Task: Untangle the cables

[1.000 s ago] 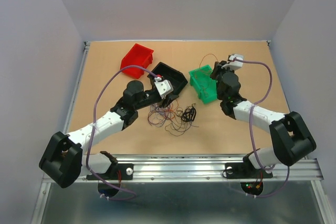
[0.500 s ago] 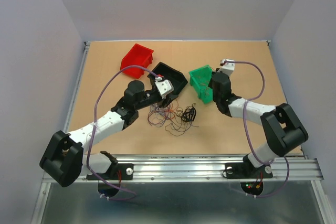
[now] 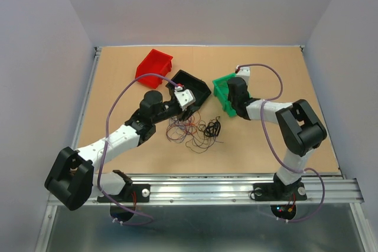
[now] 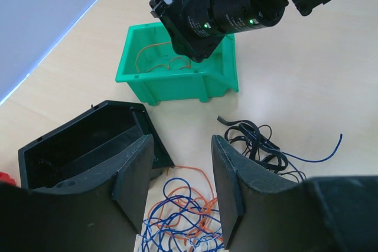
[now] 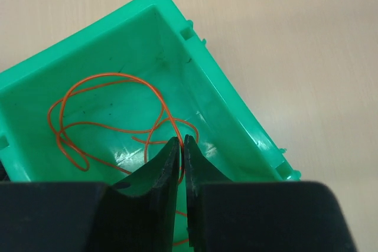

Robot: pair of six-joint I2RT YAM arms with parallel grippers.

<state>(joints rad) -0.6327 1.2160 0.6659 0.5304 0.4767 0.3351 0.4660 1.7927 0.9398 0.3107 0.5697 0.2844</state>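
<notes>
The cables lie as a loose tangle of blue, orange and red wires on the table, with a black bundle at its right. In the left wrist view the blue and orange strands lie under my left gripper, which is open well above them, with the black bundle to its right. My right gripper is shut on an orange wire that coils inside the green bin. From above, the right gripper is down in the green bin.
A black bin stands just behind the left gripper, and it also shows in the left wrist view. A red bin stands at the back left. The green bin sits right of the black one, with the right arm over it.
My right arm has swung left and down, bringing the orange wire from above the green bin into it. The left arm and the tangle have not moved.
</notes>
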